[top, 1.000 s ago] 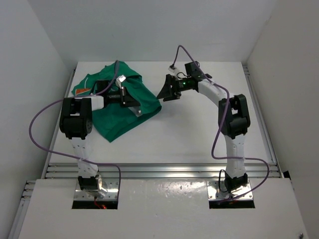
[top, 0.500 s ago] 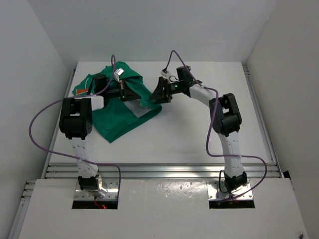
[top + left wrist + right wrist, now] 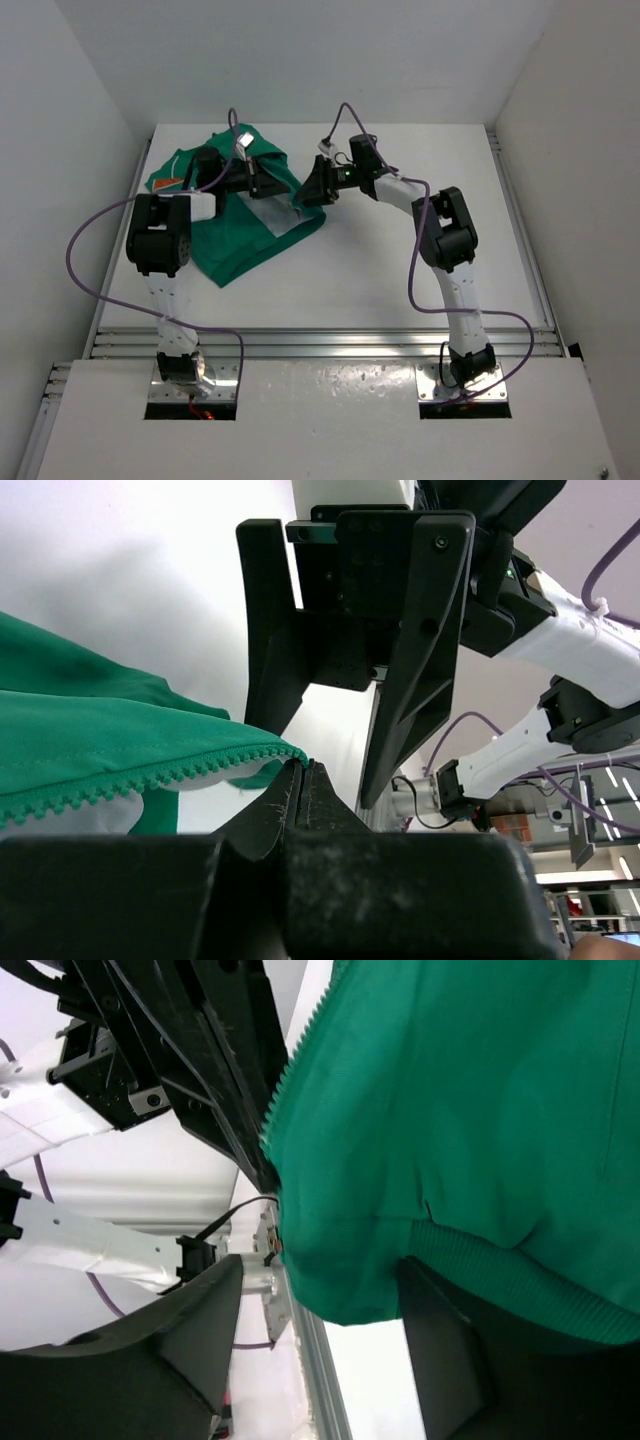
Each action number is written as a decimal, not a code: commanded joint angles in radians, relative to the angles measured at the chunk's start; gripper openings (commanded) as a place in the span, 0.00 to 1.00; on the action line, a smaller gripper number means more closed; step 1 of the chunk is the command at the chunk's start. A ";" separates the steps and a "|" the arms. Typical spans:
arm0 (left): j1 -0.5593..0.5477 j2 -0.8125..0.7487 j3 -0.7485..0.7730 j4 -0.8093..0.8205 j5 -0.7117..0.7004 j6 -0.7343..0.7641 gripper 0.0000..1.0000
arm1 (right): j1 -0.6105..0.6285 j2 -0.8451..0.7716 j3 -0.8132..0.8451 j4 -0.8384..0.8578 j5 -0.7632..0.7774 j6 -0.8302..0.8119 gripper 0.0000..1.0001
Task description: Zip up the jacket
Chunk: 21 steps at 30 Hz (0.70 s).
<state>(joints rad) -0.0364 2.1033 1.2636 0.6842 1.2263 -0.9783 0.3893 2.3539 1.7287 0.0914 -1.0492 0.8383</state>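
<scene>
The green jacket [image 3: 235, 235] lies crumpled at the back left of the table, an orange patch [image 3: 167, 183] at its left end. My left gripper [image 3: 272, 187] is shut on the end of the jacket's toothed zipper edge [image 3: 150, 775] and holds it lifted off the table. My right gripper [image 3: 303, 192] faces it from the right, open, with the jacket's ribbed hem corner [image 3: 340, 1290] hanging between its fingers [image 3: 200, 1340]. The right gripper's fingers [image 3: 275, 650] stand just beyond the left fingertips in the left wrist view. No zipper slider shows.
The white table [image 3: 400, 270] is walled in white on three sides. An aluminium rail [image 3: 320, 340] runs along its near edge. Purple cables [image 3: 85, 240] loop beside both arms.
My right gripper has moved left up to the lifted jacket edge, and its jaws have narrowed around the hem. The left gripper has drawn the edge slightly back and up.
</scene>
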 commanded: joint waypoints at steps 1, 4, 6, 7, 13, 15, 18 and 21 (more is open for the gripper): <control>-0.028 0.015 0.048 0.052 0.002 -0.011 0.00 | 0.016 0.007 0.049 0.076 -0.015 0.022 0.60; -0.028 0.015 0.048 0.042 -0.007 -0.002 0.00 | 0.017 0.008 0.058 0.076 -0.024 0.016 0.53; -0.028 0.015 0.057 0.041 -0.017 -0.002 0.00 | 0.022 0.010 0.052 0.073 -0.040 0.018 0.48; -0.028 0.015 0.057 0.041 -0.017 -0.002 0.00 | 0.020 0.010 0.049 0.073 -0.043 0.015 0.46; -0.028 0.024 0.066 0.041 -0.027 -0.002 0.00 | 0.022 0.002 0.028 0.074 -0.066 0.010 0.33; -0.028 0.024 0.066 0.041 -0.027 -0.002 0.00 | 0.022 0.001 0.026 0.074 -0.067 0.007 0.31; -0.028 0.024 0.066 0.041 -0.027 -0.002 0.00 | 0.023 -0.001 0.025 0.079 -0.068 0.007 0.23; -0.028 0.034 0.066 0.041 -0.027 -0.002 0.00 | 0.022 -0.001 0.029 0.094 -0.069 0.016 0.13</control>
<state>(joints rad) -0.0551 2.1178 1.2972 0.6830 1.1965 -0.9817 0.4023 2.3657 1.7409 0.1310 -1.0843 0.8570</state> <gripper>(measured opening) 0.009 0.150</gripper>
